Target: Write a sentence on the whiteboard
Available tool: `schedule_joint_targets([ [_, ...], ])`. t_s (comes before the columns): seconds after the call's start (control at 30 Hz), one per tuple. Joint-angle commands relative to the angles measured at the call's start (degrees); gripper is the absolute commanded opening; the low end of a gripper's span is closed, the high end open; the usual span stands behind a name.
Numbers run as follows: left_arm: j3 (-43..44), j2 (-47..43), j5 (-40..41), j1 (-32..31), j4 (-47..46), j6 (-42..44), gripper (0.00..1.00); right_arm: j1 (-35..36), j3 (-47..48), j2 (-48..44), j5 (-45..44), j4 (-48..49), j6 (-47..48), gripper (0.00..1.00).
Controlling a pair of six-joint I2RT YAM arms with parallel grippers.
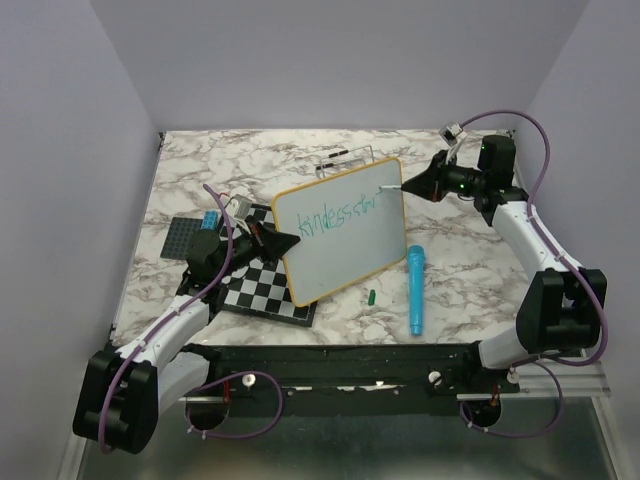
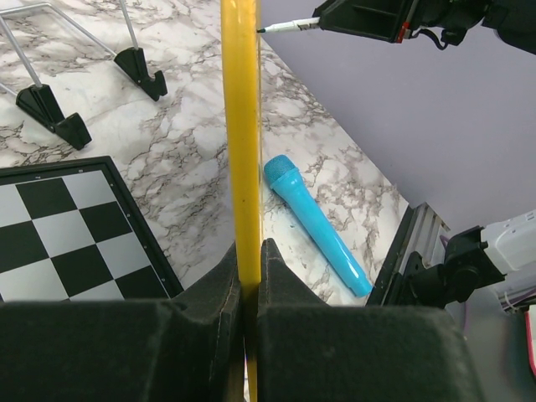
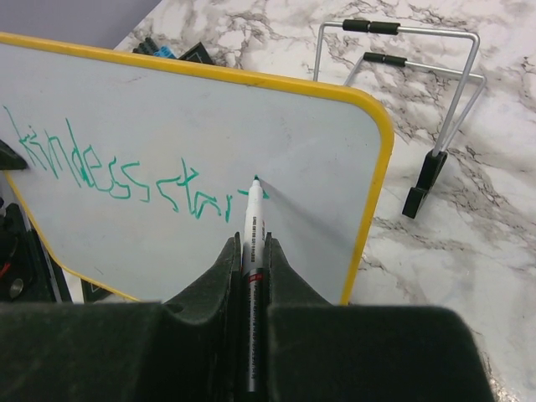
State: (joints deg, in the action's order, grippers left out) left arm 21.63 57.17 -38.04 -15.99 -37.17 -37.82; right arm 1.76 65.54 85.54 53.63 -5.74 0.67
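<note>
Whiteboard is held up on edge, with the left gripper clenched on its frame. The right gripper grasps the marker, whose tip touches the board's right part at the end of the sentence, which now reads "kindess star". Risk: little board remains right of the tip, so lettering may overrun the frame, and pen pressure could pivot the board in its one-edge grip, distorting strokes.

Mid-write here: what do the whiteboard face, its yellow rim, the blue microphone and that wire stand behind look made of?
Whiteboard face: smooth glossy coated sheet, probably melamine or painted metal; soft sheen, green ink sits on top. Yellow rim: likely moulded plastic, even colour, rounded corners. Blue microphone: matte plastic, toy-like. Wire stand: bent bright metal rod with black rubbery feet.
</note>
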Motion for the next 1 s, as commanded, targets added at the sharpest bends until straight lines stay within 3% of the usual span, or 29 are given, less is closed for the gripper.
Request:
schedule_joint_targets([
  [0.0, 1.6, -0.7, -2.5, -0.5, -3.2, 1.5, 0.00, 0.0, 1.3, 0.6, 1.5, -1.5, 0.7, 0.01],
  [0.53, 1.4, -1.1, -2.5, -0.5, -3.3, 1.5, 0.00, -0.1, -3.2, -2.1, 2.2, -8.8, 7.9, 0.01],
  [0.97, 1.2, -1.1, -2.3, -0.5, -3.3, 1.5, 0.00, -1.1, 0.1, -4.3, -1.2, -8.3, 6.3, 0.01],
])
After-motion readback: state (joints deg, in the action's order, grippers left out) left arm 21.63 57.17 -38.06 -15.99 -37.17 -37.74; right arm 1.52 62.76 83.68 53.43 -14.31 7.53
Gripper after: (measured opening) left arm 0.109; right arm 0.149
